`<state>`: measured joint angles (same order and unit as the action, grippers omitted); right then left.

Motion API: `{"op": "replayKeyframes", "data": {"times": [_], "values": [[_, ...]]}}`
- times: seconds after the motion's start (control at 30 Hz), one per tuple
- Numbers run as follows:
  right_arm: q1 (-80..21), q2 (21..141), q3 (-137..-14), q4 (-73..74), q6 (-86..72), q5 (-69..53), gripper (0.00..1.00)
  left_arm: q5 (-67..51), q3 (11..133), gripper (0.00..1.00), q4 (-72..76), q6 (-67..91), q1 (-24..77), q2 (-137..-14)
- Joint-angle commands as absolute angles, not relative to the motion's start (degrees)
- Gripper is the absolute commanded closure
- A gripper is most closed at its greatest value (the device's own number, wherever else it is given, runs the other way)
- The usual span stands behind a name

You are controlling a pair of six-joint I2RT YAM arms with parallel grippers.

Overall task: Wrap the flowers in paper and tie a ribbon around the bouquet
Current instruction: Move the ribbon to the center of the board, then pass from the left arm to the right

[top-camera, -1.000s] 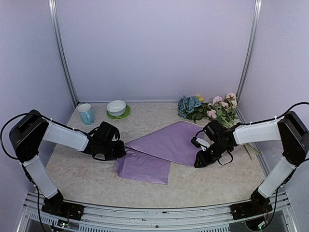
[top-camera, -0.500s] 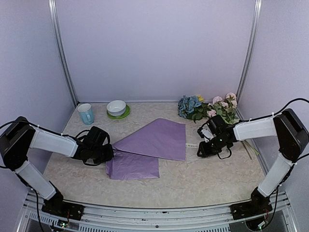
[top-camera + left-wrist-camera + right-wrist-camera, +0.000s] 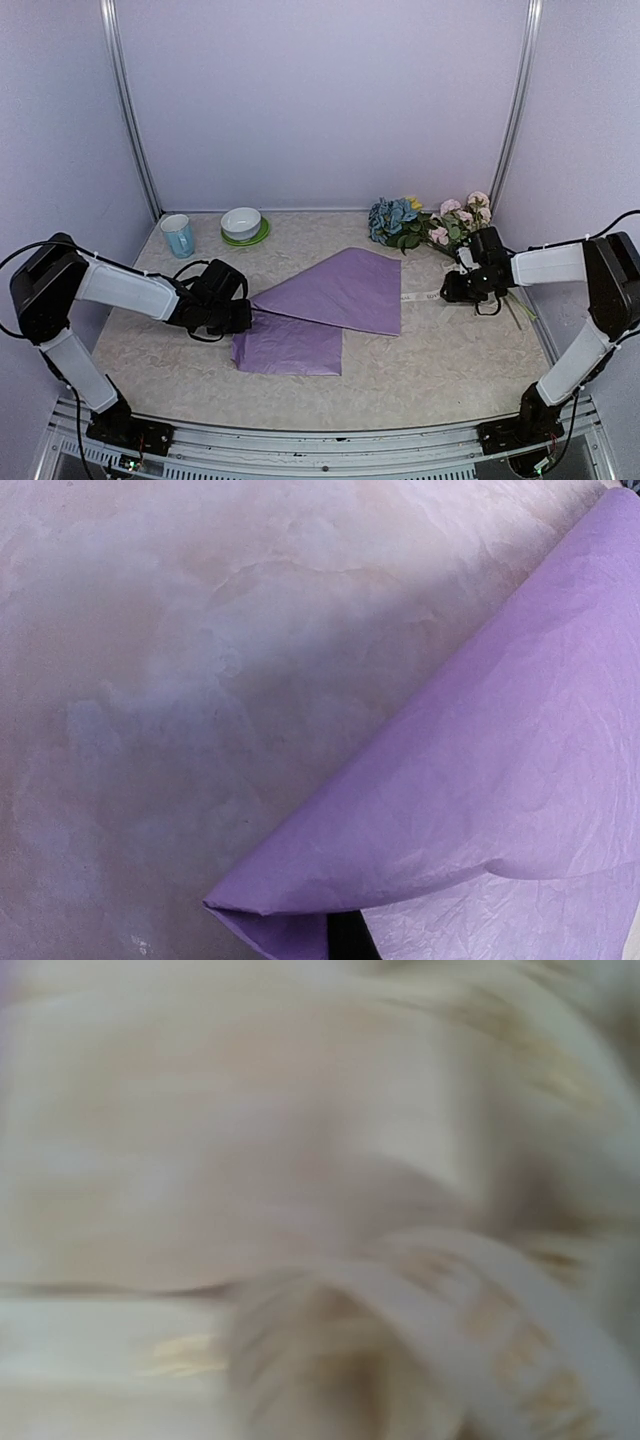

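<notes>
Marbled tabletop (image 3: 430, 370), lilac booth: the left gripper (image 3: 243, 320) is pinched on the left corner of the folded paper (image 3: 330, 295) at centre. At the right, the right gripper (image 3: 450, 291) sits by the ribbon (image 3: 420, 296), its finger spacing indiscernible and the ribbon's print too blurred to read. Flowers (image 3: 430, 225) lie far right.

On my feed the paper (image 3: 330, 300) reads plain lilac-purple, finely crinkled all over. Beyond its far right corner, the flowers (image 3: 430, 225) show dusty blue, yellow and pale pink heads over green leaves. Just right of the paper, the ribbon (image 3: 420, 296) is cream-white with faint pale-gold marks. Off its far left sit a light blue cup (image 3: 178, 236) and a white bowl (image 3: 241, 221) on a green saucer (image 3: 250, 240). The table (image 3: 420, 370) is mottled beige.
</notes>
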<state>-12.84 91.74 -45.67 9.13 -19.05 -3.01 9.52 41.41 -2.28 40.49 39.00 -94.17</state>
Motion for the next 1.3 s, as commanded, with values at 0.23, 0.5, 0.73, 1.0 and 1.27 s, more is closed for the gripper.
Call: {"op": "replayKeyframes", "data": {"times": [0.23, 0.5, 0.73, 1.0, 1.27], "values": [[-27.26, 84.59, -48.97, 5.5, -2.42, -31.22, 0.24, 9.05, 43.79, 1.0, -2.53, 38.12, 39.63, -96.57], [-51.13, 88.18, -45.79, -0.46, 23.72, 10.18, 0.05, 8.95, 43.88, 1.0, -2.81, 37.62, 39.83, -96.36], [-55.82, 96.63, -49.58, 1.95, 26.92, 13.89, 0.06, 8.28, 43.53, 1.0, -2.19, 36.58, 39.56, -96.8], [-56.26, 105.31, -51.06, -4.98, 30.46, 29.71, 0.12, 8.18, 42.77, 1.0, -1.36, 36.36, 39.49, -96.22], [-55.58, 106.08, -50.19, -16.84, 35.43, 35.18, 0.45, 7.69, 41.71, 1.0, -0.37, 36.16, 38.94, -96.41]]}}
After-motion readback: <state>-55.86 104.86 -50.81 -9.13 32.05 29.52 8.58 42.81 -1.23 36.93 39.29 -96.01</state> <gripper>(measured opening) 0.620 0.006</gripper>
